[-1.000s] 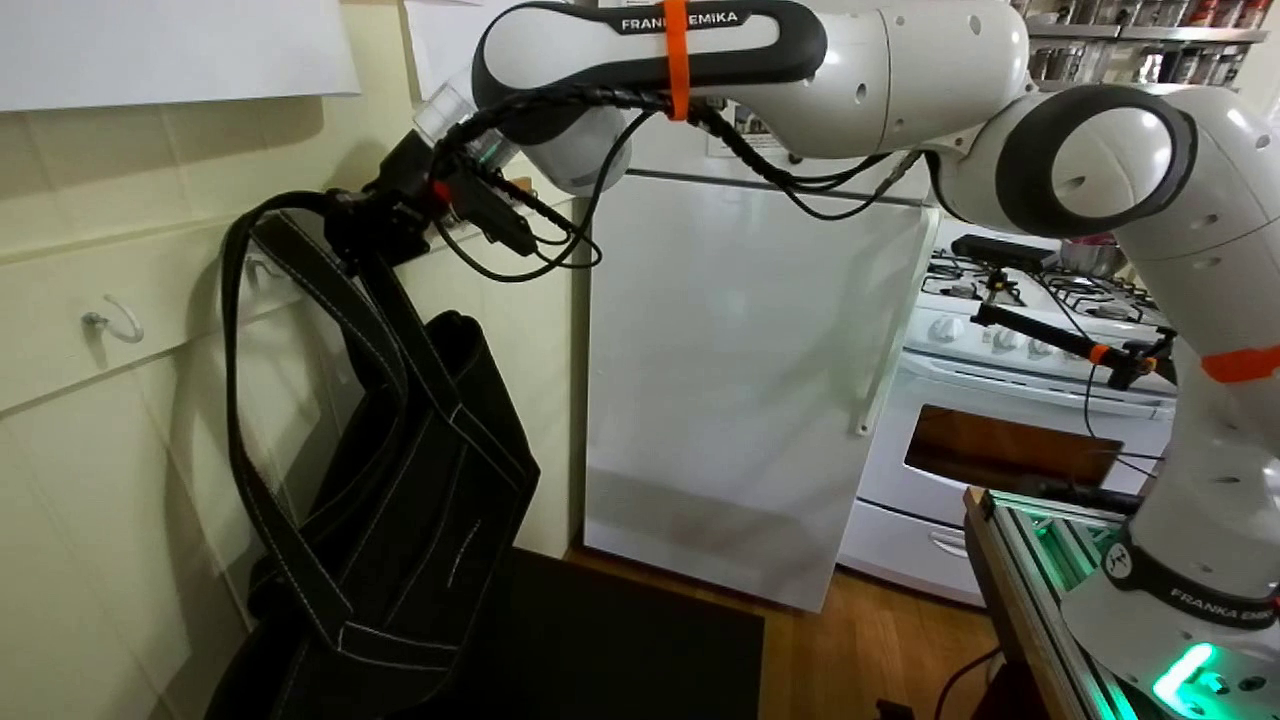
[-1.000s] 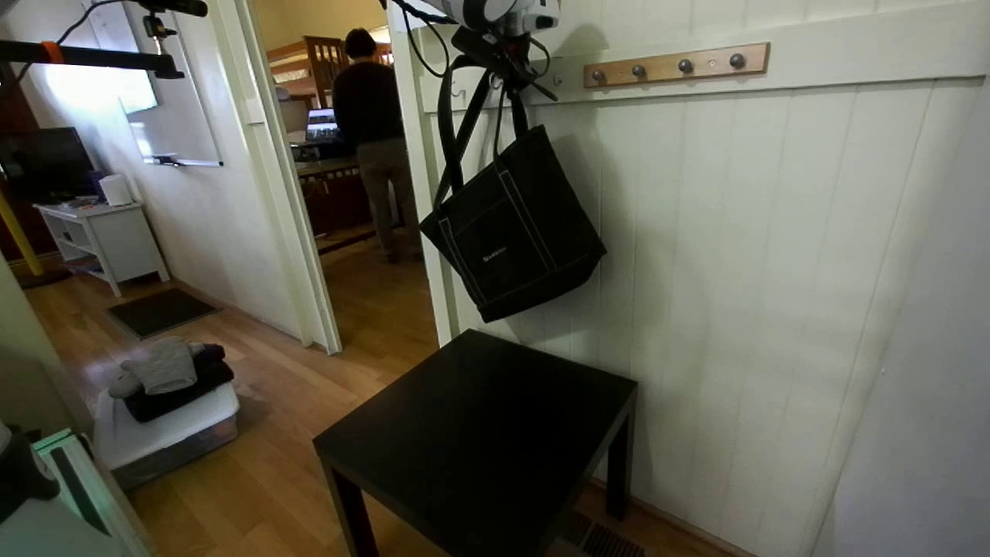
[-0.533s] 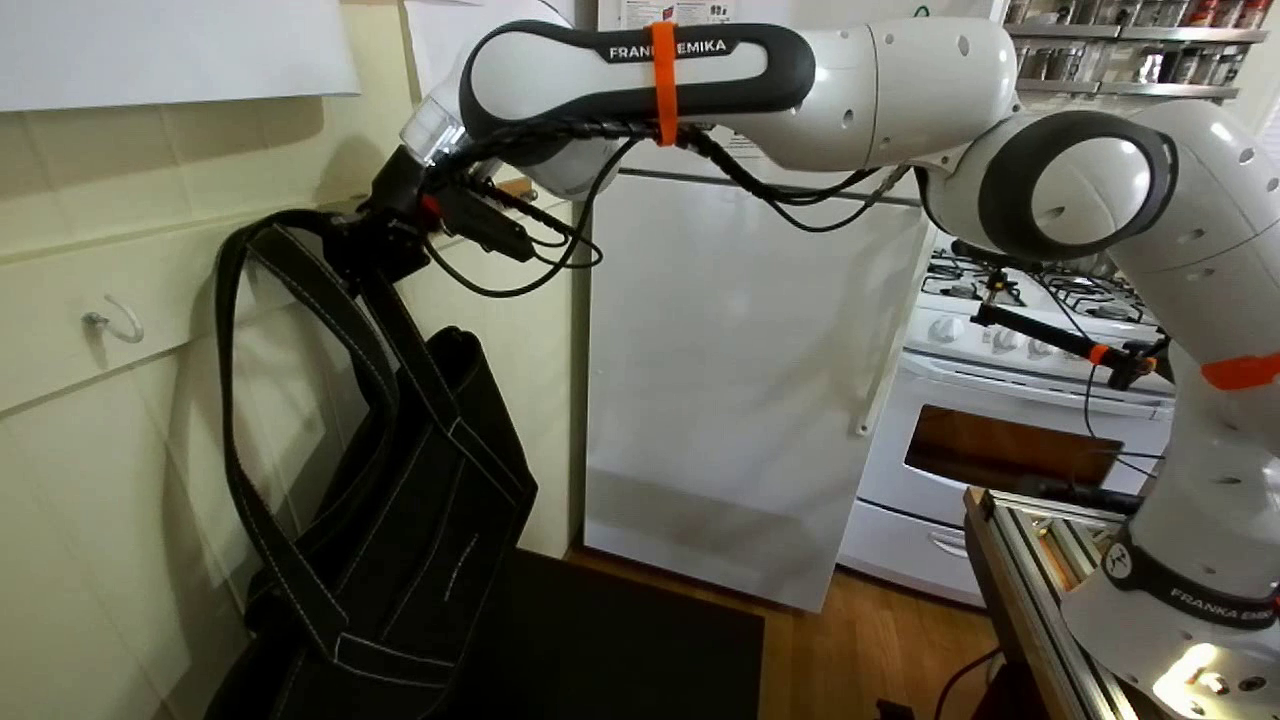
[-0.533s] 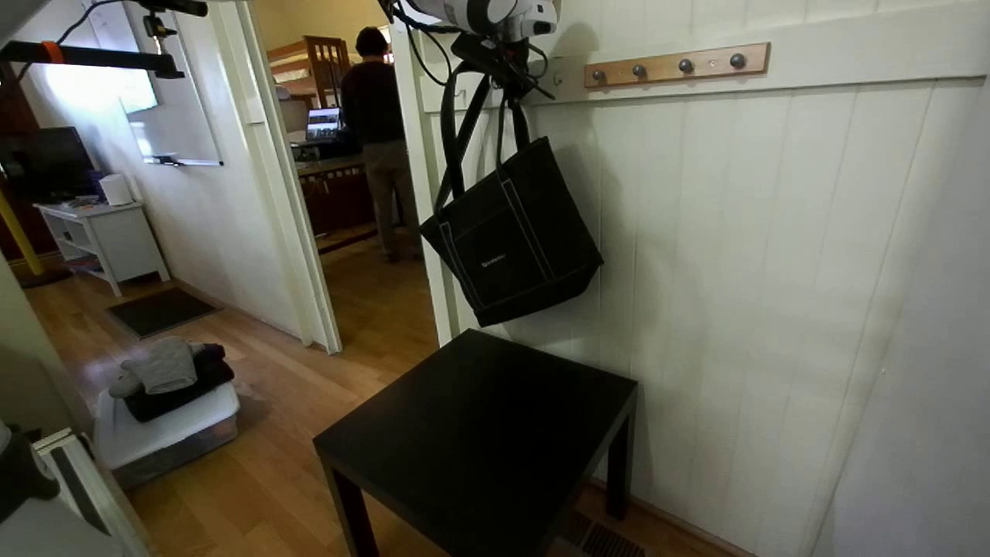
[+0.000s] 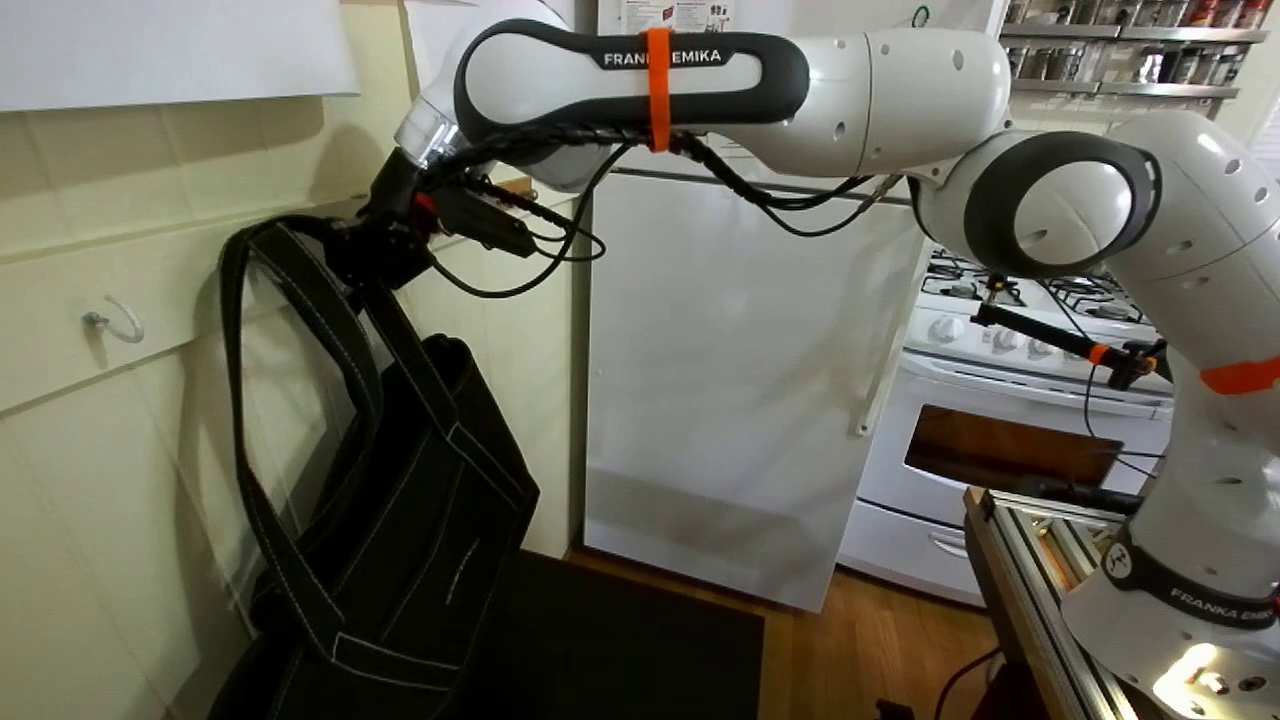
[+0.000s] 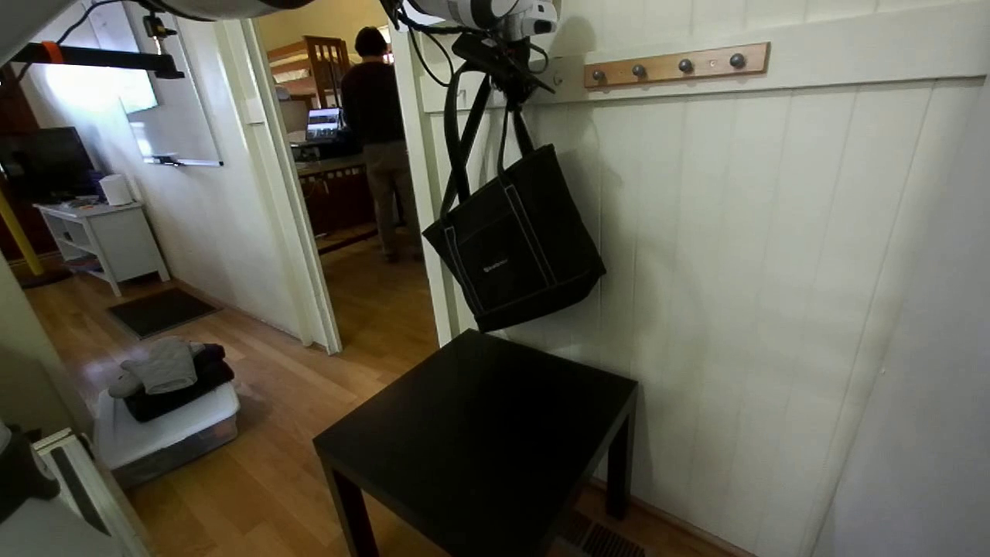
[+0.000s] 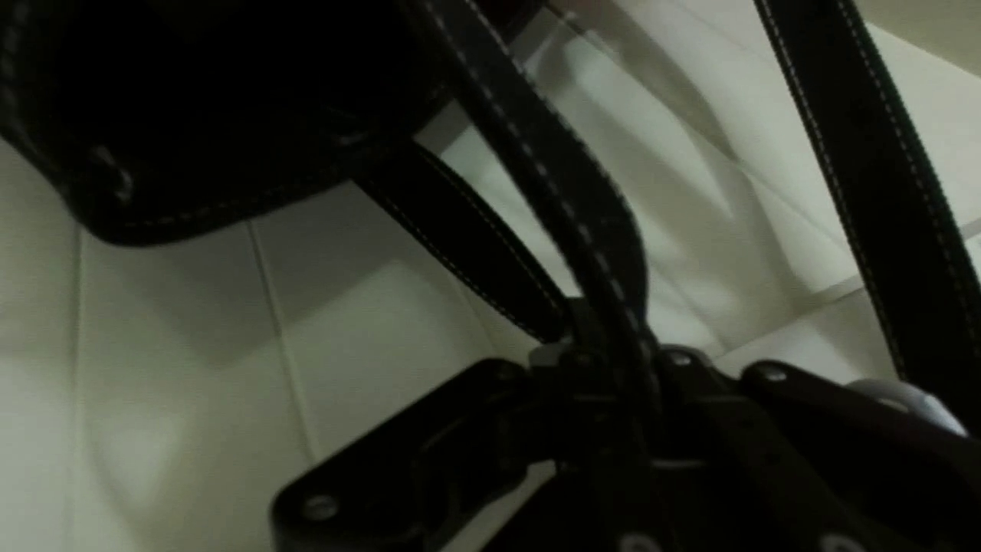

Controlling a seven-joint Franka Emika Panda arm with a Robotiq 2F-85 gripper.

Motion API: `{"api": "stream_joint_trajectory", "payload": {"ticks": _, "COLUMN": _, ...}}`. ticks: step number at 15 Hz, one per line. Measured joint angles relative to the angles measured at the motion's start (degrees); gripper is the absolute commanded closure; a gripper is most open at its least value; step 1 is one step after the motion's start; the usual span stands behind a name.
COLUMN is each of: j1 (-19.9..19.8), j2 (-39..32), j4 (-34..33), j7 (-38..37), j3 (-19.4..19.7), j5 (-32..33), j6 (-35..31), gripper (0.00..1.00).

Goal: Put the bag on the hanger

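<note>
The black bag [image 5: 450,560] hangs tilted from my gripper [image 5: 350,250], beside the cream wall; it also shows in an exterior view [image 6: 518,240]. In the wrist view its straps [image 7: 529,146] run into my gripper [image 7: 605,368], which is shut on them. One wide strap loop [image 5: 240,400] swings out on the wall side. A pale hook [image 5: 118,322], one of the hangers, is on the wall rail left of the bag. Another hook [image 6: 557,79] shows just right of the gripper. I cannot tell whether any strap is over a hook behind the gripper.
A black table [image 6: 479,433] stands below the bag. A brown wooden peg rack [image 6: 677,66] is on the rail to the right. A white cabinet or panel [image 5: 170,50] juts out above the hooks. The fridge [image 5: 740,380] stands beyond the bag.
The gripper and bag have sunk a little, and the bag's bottom is nearer the table. The arm's upper links have dropped slightly. The base light has changed from green to white.
</note>
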State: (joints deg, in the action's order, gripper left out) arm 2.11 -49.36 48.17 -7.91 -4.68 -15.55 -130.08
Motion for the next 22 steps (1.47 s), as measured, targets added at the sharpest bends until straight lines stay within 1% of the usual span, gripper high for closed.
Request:
{"api": "stream_joint_trajectory", "payload": {"ticks": 1, "j1": 0.07, "j2": -0.06, "j4": -0.39, "j7": -0.24, "j3": 0.41, "j5": 0.28, "j6": 0.37, "gripper": 0.54}}
{"api": "stream_joint_trajectory", "payload": {"ticks": 3, "j1": 0.16, "j2": -0.08, "j4": -1.22, "j7": -1.0, "j3": 1.27, "j5": 0.95, "j6": 1.7, "gripper": 0.41}}
{"api": "stream_joint_trajectory", "payload": {"ticks": 6, "j1": 0.28, "j2": -0.11, "j4": -1.93, "j7": -1.89, "j3": 2.41, "j5": 1.76, "j6": 2.84, "gripper": 0.16}}
{"api": "stream_joint_trajectory", "payload": {"ticks": 8, "j1": 0.33, "j2": -0.11, "j4": -2.27, "j7": -2.22, "j3": 3.04, "j5": 2.08, "j6": 3.54, "gripper": 0.03}}
{"api": "stream_joint_trajectory", "payload": {"ticks": 9, "j1": 0.36, "j2": -0.11, "j4": -2.48, "j7": -2.33, "j3": 3.32, "j5": 2.2, "j6": 3.9, "gripper": 0.0}}
{"api": "stream_joint_trajectory", "payload": {"ticks": 13, "j1": 0.39, "j2": 0.0, "j4": -2.98, "j7": -2.72, "j3": 4.37, "j5": 2.48, "j6": 6.18, "gripper": 0.0}}
{"api": "stream_joint_trajectory", "payload": {"ticks": 22, "j1": -0.64, "j2": 2.57, "j4": -3.28, "j7": -2.37, "j3": 4.24, "j5": 2.33, "j6": 15.91, "gripper": 0.0}}
